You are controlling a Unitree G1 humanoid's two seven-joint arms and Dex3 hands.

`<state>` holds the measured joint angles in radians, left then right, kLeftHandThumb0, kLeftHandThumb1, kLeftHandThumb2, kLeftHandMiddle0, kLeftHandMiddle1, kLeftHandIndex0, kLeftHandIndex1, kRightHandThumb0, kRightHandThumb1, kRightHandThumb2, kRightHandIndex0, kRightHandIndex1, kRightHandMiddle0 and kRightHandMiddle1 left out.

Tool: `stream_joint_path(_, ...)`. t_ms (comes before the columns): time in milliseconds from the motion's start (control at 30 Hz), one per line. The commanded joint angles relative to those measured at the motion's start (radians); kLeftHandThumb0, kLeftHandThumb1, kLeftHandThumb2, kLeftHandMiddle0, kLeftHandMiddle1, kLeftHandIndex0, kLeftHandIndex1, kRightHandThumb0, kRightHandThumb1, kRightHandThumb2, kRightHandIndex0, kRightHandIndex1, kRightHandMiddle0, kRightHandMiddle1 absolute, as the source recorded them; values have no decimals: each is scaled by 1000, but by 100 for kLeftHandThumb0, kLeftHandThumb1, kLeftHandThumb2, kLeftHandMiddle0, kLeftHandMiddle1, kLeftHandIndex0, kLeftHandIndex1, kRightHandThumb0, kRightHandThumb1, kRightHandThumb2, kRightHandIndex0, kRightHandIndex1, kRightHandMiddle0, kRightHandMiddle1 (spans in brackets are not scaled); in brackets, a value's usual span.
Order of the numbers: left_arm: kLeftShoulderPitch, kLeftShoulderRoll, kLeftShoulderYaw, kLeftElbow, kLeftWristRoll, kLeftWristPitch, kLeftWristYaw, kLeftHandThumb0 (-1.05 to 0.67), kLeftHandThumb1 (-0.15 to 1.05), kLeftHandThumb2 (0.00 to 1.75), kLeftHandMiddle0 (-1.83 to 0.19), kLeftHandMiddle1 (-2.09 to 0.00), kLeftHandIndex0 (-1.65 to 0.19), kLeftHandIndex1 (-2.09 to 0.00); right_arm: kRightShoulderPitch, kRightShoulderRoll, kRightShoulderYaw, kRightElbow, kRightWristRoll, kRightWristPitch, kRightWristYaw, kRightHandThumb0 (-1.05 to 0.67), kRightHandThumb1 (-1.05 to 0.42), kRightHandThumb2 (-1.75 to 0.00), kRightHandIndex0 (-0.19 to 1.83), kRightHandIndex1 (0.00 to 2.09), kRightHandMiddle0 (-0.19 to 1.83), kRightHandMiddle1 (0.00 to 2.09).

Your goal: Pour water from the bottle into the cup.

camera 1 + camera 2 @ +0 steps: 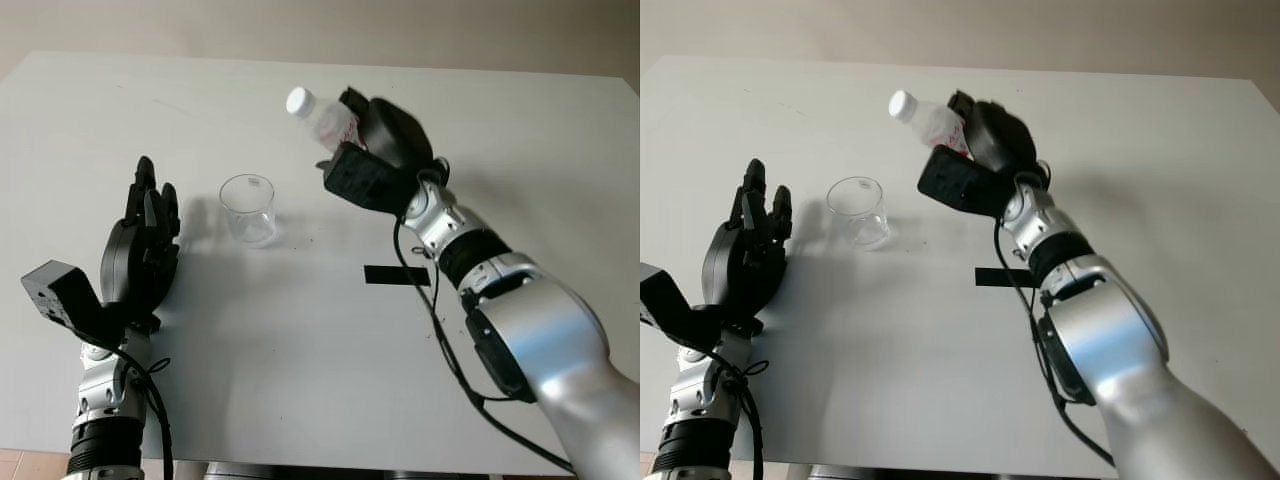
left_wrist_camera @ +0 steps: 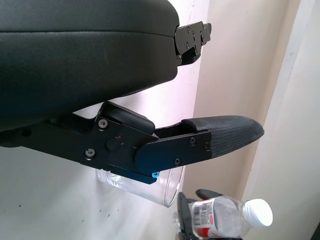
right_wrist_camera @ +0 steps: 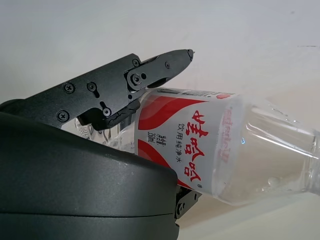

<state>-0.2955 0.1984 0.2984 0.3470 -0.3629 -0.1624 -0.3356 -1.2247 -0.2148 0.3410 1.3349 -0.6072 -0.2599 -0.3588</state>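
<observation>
Bottle (image 1: 322,118), capped, tilts in my gripping right hand (image 1: 375,150) beyond the cup (image 1: 248,208); left hand (image 1: 140,250) open beside it; next, lowering and tipping its mouth toward the cup, cap still on.

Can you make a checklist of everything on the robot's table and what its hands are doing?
Surface: white table, one black tape strip.
Job's things: bottle, white cap on, tilted toward the cup; cup upright, looks empty.
Clutter: nothing seen.
Hands: right hand shut on the bottle, raised beside the cup; left hand open, on the cup's other side.
Cables: black cables along both arms.
Surroundings: beige wall behind.
</observation>
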Motion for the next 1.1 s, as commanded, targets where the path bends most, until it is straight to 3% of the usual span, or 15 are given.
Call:
stream_joint_path(0,16,-11,2,19,0,-1,4,-84,105,60,19,-3,19,0,-37,-22,33,-8,-33,-10,-28,-18,-105,-17,93,209,59,209)
stream_joint_path(433,6,-23,-4,41,8,-24,12,-85,105,62,19,-1,19,0,-83,-35,183,3,-175,10,-79,-19,-105,-23,91,209,39,209)
stream_joint_path(600,3,-26,-4,55,9,-36,13,-85,105,63,19,-2,19,0,-107,-22,238,6,-226,33,-99,-23,-105,-23,89,209,29,209)
stream_joint_path(633,3,-26,-5,56,10,-37,13,-85,105,63,19,-2,19,0,-112,-19,244,7,-229,36,-101,-24,-105,-20,89,209,19,209)
stream_joint_path(667,4,-27,-5,56,9,-39,12,-85,105,63,19,-1,19,0,-118,-14,251,7,-232,40,-100,-26,-105,-17,88,209,11,206)
stream_joint_path(700,5,-27,-6,57,9,-41,11,-85,105,63,19,-1,19,0,-124,-8,257,7,-235,44,-98,-30,-105,-12,87,209,13,183)
stream_joint_path(767,7,-27,-6,57,8,-43,8,-85,105,63,19,0,19,0,-135,0,269,7,-242,57,-91,-32,-104,-7,85,209,17,161)
stream_joint_path(1000,13,-28,-9,54,7,-42,6,-85,105,63,19,-1,19,0,-156,23,319,9,-282,76,-112,-33,-103,-5,85,209,12,197)
stream_joint_path(1067,12,-30,-10,56,7,-44,5,-85,105,63,19,0,19,0,-160,28,330,10,-292,85,-121,-34,-102,-5,88,209,13,196)
